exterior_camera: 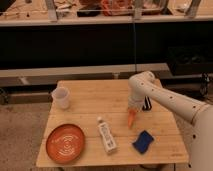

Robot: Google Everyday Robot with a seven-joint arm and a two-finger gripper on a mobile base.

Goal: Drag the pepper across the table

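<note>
The pepper (131, 118) is a small slim orange-red tapered thing lying on the light wooden table (95, 97), right of centre. My gripper (132, 108) hangs at the end of the white arm, straight down onto the pepper's upper end. The arm reaches in from the right edge of the view. The wrist hides the fingertips, so the contact with the pepper does not show.
A white cup (61, 97) stands at the table's left. A round orange plate (65, 143) lies at the front left. A white bottle (106, 135) lies in the front middle. A blue sponge (143, 141) lies at the front right. A dark shelf unit stands behind the table.
</note>
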